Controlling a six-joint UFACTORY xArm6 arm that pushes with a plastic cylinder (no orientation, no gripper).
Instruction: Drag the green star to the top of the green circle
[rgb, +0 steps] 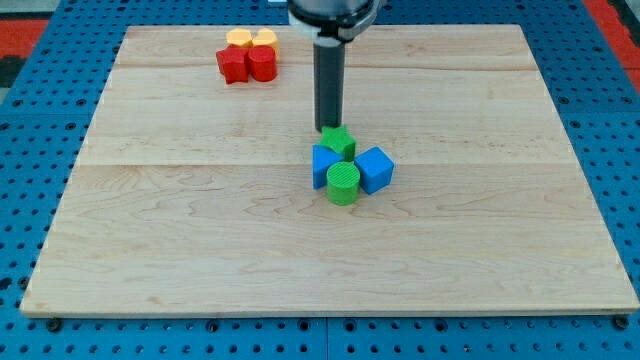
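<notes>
**Tip at the upper edge of the green star**

My tip stands just at the upper edge of the green star, touching it or very nearly so (the rod hides the exact meeting point). There is no gripper on this arm, only the dark rod, so nothing opens or closes.

Directly below the tip, past the star, sits the green circle, a short upright cylinder; the star lies against its top side, at the view's top of the cluster. Below the tip and slightly to the view's left is a blue block, its shape partly hidden by the green pieces. Below and to the view's right is a blue cube, touching the circle.

Well apart from the tip, up and to the view's left, four blocks huddle together: two yellow blocks behind, two red blocks in front.

All rest on the wooden bench.
</notes>
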